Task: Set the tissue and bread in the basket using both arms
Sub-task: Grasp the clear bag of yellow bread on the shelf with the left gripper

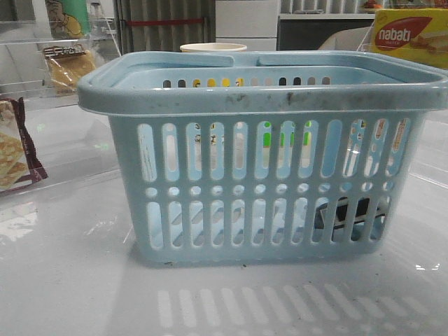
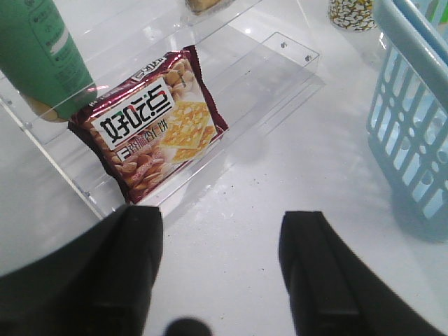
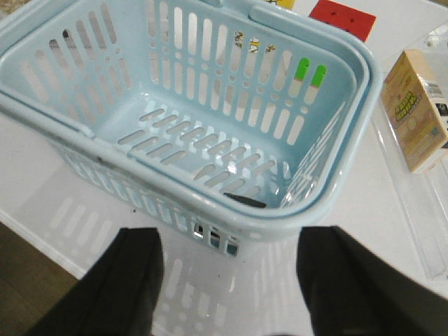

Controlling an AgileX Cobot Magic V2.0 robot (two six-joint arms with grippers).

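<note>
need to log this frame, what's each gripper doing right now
left gripper: open, holding nothing, above the table by the cracker bag.
right gripper: open, holding nothing, near the basket.

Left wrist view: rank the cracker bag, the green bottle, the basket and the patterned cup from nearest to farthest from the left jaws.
1. Cracker bag, on the clear acrylic tray just ahead.
2. Green bottle beside the bag and basket on the opposite side: too close to call.
3. Patterned cup, beyond the basket's corner.

basket (image 3: pixel 210 133) set on table (image 3: pixel 350 210) just ahead of right claw (image 3: pixel 227 287) | cracker bag (image 2: pixel 154 126) laid ahead of left claw (image 2: pixel 220 273) | basket off to its side
</note>
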